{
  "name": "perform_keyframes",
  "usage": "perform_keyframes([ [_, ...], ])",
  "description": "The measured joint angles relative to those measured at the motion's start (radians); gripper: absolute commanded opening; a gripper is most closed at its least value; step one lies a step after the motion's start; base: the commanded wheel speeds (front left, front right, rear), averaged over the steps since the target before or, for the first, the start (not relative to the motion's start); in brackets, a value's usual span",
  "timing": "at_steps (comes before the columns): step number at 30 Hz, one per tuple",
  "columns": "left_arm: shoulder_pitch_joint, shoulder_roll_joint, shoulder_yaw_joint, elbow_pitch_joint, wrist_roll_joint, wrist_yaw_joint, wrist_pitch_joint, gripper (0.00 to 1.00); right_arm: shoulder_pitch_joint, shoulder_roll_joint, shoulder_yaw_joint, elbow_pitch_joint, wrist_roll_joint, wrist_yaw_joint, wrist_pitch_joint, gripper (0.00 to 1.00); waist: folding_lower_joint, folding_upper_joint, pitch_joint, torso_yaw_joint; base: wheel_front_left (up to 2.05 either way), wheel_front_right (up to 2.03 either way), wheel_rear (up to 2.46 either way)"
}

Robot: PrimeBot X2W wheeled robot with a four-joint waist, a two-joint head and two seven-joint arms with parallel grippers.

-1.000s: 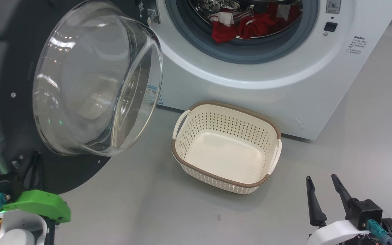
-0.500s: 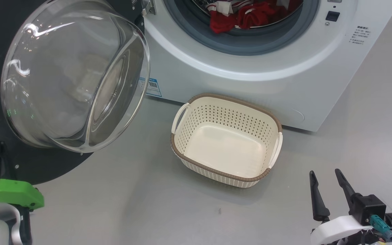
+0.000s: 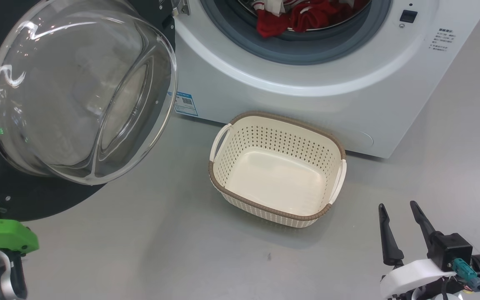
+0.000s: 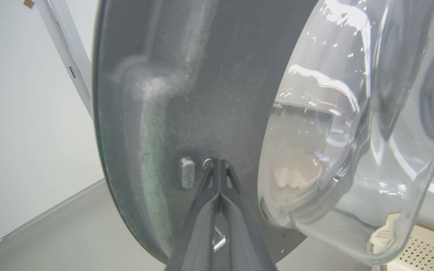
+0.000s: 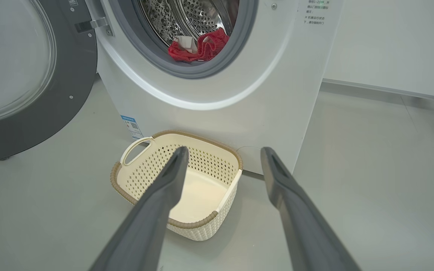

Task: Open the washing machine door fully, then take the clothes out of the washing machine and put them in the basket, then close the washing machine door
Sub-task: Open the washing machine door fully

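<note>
Apparently pushing the door (image 3: pixel 77 96) wide with the left claw (image 4: pixel 217 169), tips pressed together against its dark inner face for a stiff point. Holding the right claw (image 3: pixel 398 208) spread, low, near the basket (image 3: pixel 281 121), set under the washer (image 3: pixel 306 91) to catch the clothes (image 3: pixel 302 18) inside.

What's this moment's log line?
round black glass-windowed door open; left gripper shut, tips at door; right gripper open; red striped clothes in steel drum; cream perforated basket empty

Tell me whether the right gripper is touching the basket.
Apart. In the head view the right gripper, fingers spread, hovers at lower right, with bare floor plainly showing between it and the basket.
</note>
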Motion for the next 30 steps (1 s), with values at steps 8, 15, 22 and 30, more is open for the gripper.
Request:
perform_keyframes([
  [8,0.002,-0.018,-0.001,0.002,0.000,0.003,-0.028,0.00,-0.003,0.000,0.001,0.004,0.000,0.003,0.000,1.00,0.0000,0.0000,-0.001,-0.004,0.00,0.00,0.00],
  [15,0.044,-0.039,-0.026,-0.030,0.011,0.003,-0.043,0.00,-0.005,0.003,-0.002,0.010,0.000,0.006,0.000,1.00,0.0000,0.0000,-0.023,-0.011,0.00,0.00,0.00],
  [22,0.099,-0.082,-0.083,-0.098,0.037,-0.003,-0.052,0.00,-0.005,0.005,-0.013,0.009,0.000,0.006,0.000,1.00,0.0000,0.0000,-0.039,-0.016,0.00,0.00,0.00],
  [30,0.166,-0.115,-0.162,-0.173,0.052,-0.048,-0.052,0.00,-0.005,0.008,-0.015,-0.005,0.000,0.006,0.000,1.00,0.0000,0.0000,-0.045,-0.031,0.00,0.00,0.00],
])
